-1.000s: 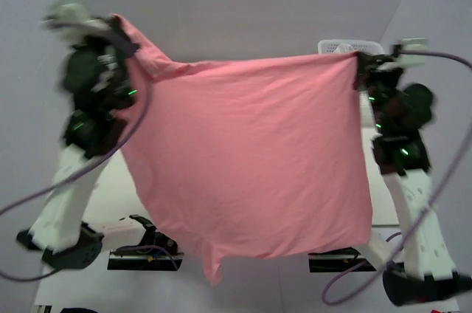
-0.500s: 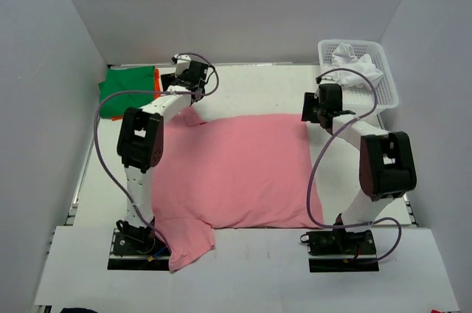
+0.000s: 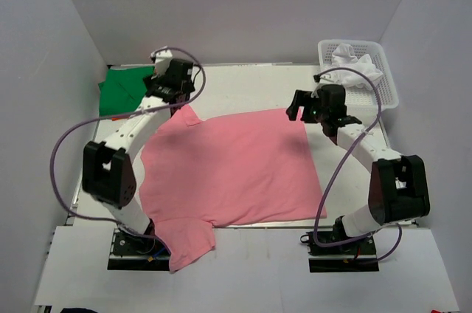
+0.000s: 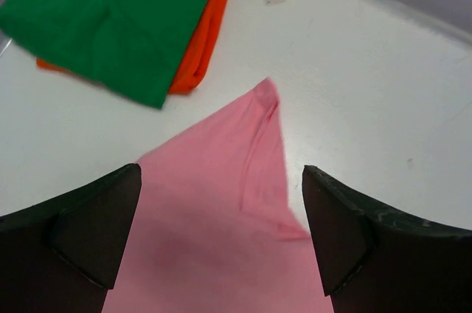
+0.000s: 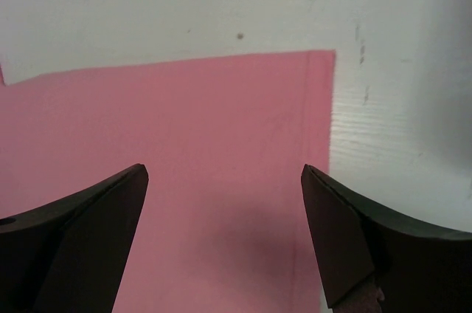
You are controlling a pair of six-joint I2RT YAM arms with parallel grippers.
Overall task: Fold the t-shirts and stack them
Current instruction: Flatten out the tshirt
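Where the white table [image 3: 243, 84] meets its far-left corner, a folded green cotton t-shirt [image 3: 118, 91] lies on top of a folded orange one [image 4: 203, 40]; this is the finished stack. Just right of it, the left gripper [image 3: 165, 97] hovers over the far-left corner of the pink cotton t-shirt [image 3: 236, 165]. Its fingers [image 4: 96, 232] are spread wide and grasp nothing.

The pink t-shirt lies spread across the middle of the table, mostly flat. One sleeve [image 3: 188, 246] hangs over the near edge at the left.

The right gripper [image 3: 297, 108] hovers above the far-right corner of the shirt, likewise wide open and empty. Further right, a white perforated plastic basket [image 3: 383, 84] at the far-right corner holds a crumpled white garment [image 3: 354, 56].

Judged from this layout, the spreading step is not complete and folding has not yet begun. The next move probably requires each gripper to descend, pinch an edge of the shirt and carry it over. The overhanging sleeve likely needs drawing onto the table first.
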